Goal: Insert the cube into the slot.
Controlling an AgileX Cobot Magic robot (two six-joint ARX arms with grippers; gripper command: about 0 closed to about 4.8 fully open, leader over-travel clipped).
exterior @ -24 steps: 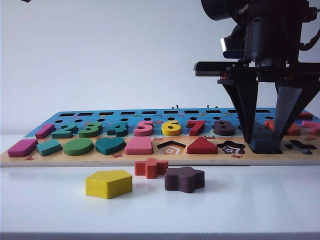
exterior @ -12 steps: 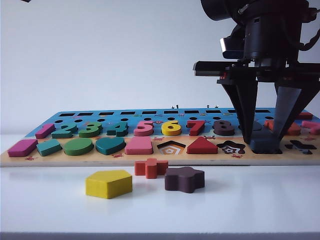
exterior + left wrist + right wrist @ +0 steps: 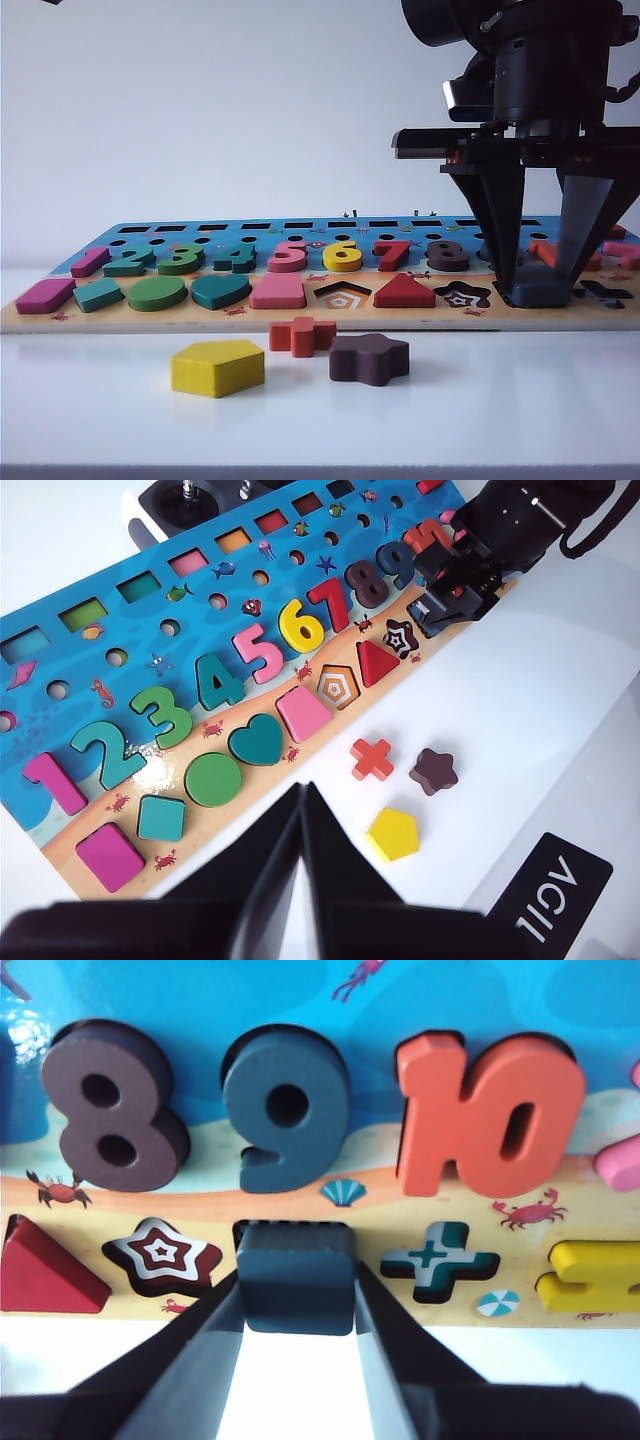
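My right gripper [image 3: 541, 288] points down at the right end of the wooden puzzle board [image 3: 150, 320], shut on the dark navy cube [image 3: 540, 293]. In the right wrist view the cube [image 3: 297, 1272] sits between the two fingers [image 3: 215, 1332] and covers the slot [image 3: 290, 1226], of which only a thin dark strip shows at the cube's far edge. The cube's near edge is behind the board's front edge; whether it is seated I cannot tell. My left gripper [image 3: 302, 798] is shut and empty above the white table, in front of the board's left part.
A yellow pentagon block [image 3: 217, 367], a red cross block [image 3: 301, 335] and a dark brown star block [image 3: 369, 358] lie loose on the table before the board. The star cut-out [image 3: 160, 1254] and cross cut-out [image 3: 438, 1258] flank the slot; numbers 8, 9 and 10 stand behind.
The right gripper and the cube have edged slightly to the right in the exterior view, and more of the cube's front face shows. The loose blocks have not moved.
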